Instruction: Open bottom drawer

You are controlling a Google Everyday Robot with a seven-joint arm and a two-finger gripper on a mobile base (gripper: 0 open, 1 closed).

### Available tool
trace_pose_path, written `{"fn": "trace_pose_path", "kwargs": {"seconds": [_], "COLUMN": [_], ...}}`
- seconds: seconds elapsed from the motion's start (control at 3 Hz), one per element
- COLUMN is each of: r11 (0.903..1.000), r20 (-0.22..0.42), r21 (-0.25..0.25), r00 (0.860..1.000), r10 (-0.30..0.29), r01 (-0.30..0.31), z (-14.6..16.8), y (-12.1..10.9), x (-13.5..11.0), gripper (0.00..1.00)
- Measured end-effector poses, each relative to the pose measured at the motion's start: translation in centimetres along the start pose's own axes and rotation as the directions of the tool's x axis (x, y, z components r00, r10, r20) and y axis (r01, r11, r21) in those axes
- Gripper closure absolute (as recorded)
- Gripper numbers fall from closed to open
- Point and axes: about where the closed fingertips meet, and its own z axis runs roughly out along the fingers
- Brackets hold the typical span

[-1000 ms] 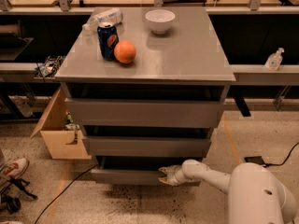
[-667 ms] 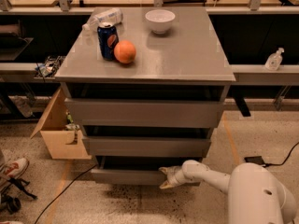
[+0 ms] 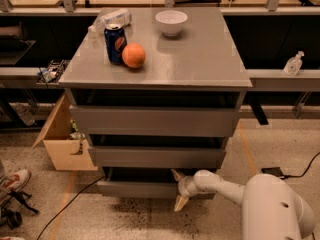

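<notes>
Grey cabinet top (image 3: 200, 59): blue soda can (image 3: 115, 44) at left, orange (image 3: 133, 55) just beside it on the right. White bowl (image 3: 171, 22) far centre. Clear plastic bottle (image 3: 111, 20) lying far left. Gripper (image 3: 178, 189) low at the bottom drawer (image 3: 135, 188) front, fingers spread.

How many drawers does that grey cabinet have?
3, stacked: the top drawer, the middle drawer below it, and the bottom drawer nearest the floor, with the gripper at its front. None looks hidden.

Gripper (image 3: 178, 189) at the bottom drawer (image 3: 135, 189) hides part of its front
</notes>
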Motion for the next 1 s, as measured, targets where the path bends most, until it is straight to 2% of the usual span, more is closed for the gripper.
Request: {"fn": "trace_pose_path", "kwargs": {"seconds": [0.33,0.67,1.0], "r11": [0.9999,0.9994,0.9964], "r20": [-0.031,-0.081,-0.124], "r21": [-0.013,-0.015,-0.008], "r00": [1.0,0.996,0.989], "r10": [0.005,0.031,0.083], "r01": [-0.005,-0.032,-0.085], "z": [0.5,-0.3,-2.3], "y": [0.0,1.1,3.6], "x": [0.2,0.9,1.4], "gripper": [0.04,0.21,0.44]}}
